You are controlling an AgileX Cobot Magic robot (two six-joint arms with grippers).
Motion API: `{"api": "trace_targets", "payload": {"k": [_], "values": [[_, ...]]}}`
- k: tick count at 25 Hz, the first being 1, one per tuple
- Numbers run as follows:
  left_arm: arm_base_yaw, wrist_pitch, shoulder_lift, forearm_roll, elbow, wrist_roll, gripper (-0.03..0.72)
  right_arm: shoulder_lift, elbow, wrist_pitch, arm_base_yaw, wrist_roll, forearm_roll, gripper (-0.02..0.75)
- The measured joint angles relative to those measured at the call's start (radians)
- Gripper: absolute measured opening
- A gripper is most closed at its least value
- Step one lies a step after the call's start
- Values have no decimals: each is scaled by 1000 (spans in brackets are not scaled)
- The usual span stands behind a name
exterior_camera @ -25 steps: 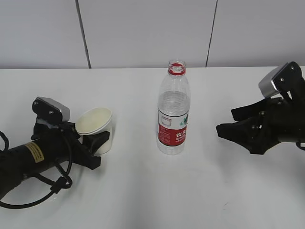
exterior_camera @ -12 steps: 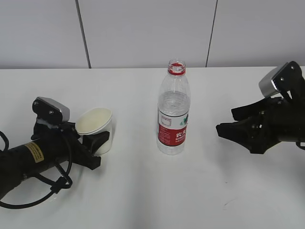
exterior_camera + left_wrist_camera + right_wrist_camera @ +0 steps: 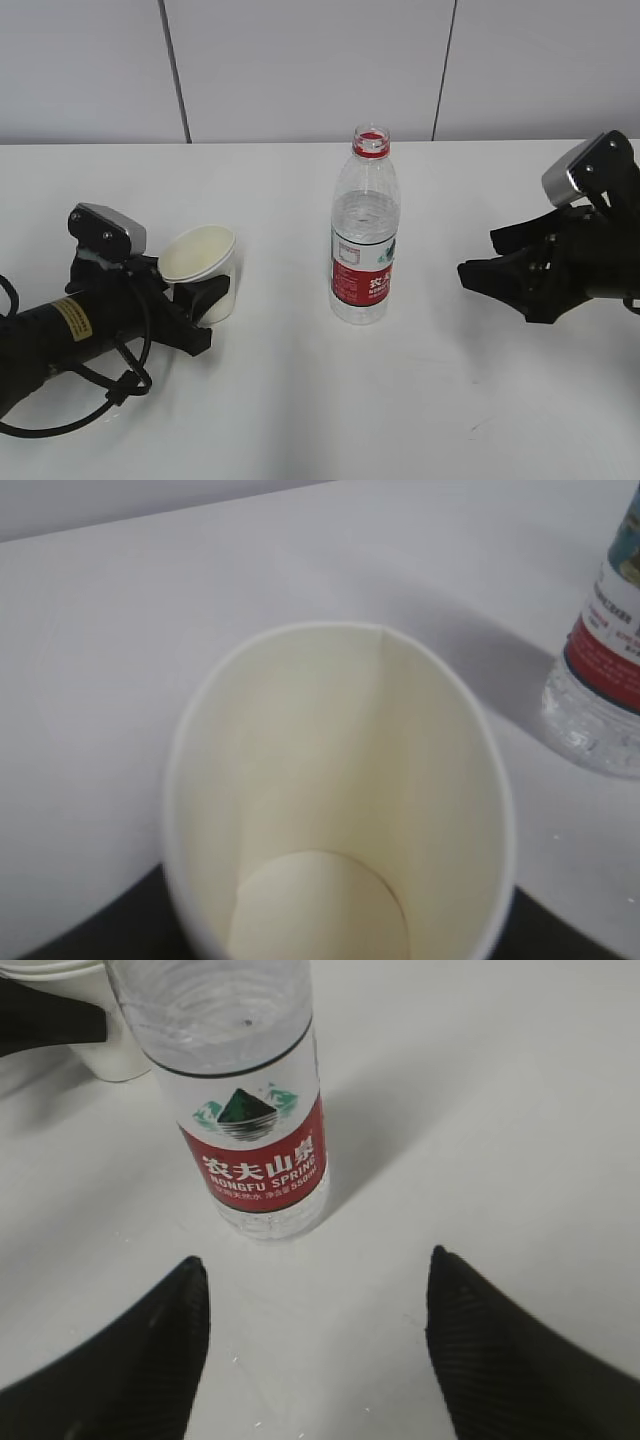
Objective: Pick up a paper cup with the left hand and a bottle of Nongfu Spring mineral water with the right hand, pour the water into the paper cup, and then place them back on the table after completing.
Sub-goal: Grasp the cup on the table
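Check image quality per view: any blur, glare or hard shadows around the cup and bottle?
Exterior view: sharp, even light, only soft shadows under the bottle and paper cup. Left wrist view: cup fills the frame, bottle cropped and slightly soft. Right wrist view: label legible, fingertips dark, soft shadow right of the bottle.

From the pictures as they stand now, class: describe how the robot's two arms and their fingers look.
Both are black. The left hand has a cylindrical barrel with a yellow sticker, a grey camera block on top and loose black cables. The right hand is bulkier, with a grey camera block and no sticker; its fingers end in blunt, smooth tips.
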Motion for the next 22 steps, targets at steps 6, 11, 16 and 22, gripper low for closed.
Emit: {"api": "trace_targets", "payload": {"k": [6, 11, 16, 22], "values": [[0, 0, 0, 0, 0, 0, 343, 0, -9, -2, 0, 13, -36, 501], [0, 0, 0, 0, 0, 0, 342, 0, -90, -41, 0, 335, -332, 501], [0, 0, 0, 0, 0, 0, 342, 0, -165, -128, 11, 672, -591, 501], [0, 0, 0, 0, 0, 0, 342, 4, -177, -368, 101, 1118, -994, 501]]}}
